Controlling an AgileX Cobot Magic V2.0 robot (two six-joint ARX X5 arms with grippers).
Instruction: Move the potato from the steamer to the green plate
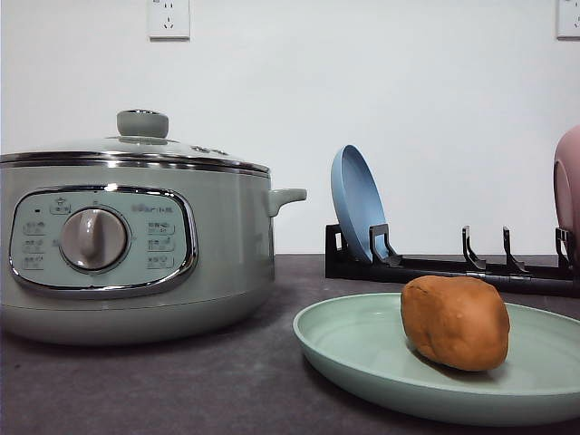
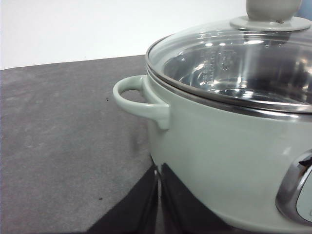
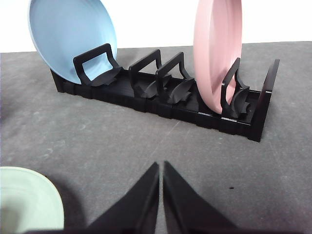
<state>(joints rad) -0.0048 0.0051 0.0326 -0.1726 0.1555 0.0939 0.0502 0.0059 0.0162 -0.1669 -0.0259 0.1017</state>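
The potato lay on the green plate, beside the lidded steamer. Both the left gripper and right gripper (fingertips pressed together) held nothing.
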